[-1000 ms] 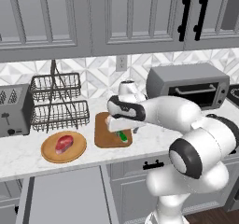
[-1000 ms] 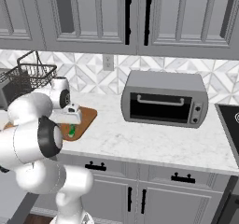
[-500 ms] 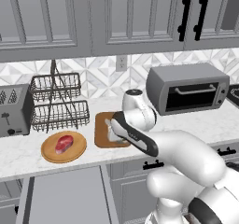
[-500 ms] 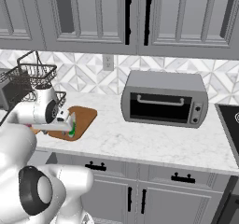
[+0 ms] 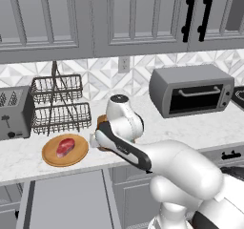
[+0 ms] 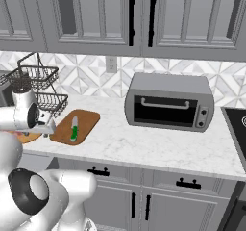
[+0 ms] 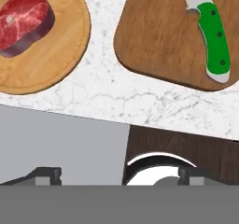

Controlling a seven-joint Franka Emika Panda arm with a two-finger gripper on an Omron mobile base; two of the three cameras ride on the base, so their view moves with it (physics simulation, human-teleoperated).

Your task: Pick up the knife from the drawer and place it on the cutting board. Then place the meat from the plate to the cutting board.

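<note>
one knife on the board, one meat on the plate

one knife (image 7: 212,38) lies on the one cutting board (image 7: 158,36). one meat (image 7: 24,23) sits on the one plate (image 7: 51,64), left on the tabletop (image 7: 116,97). gripper (image 7: 116,174) wide, holding nothing.

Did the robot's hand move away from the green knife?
Yes. The gripper swung left off the cutting board toward the plate, leaving the knife on the board.
</note>
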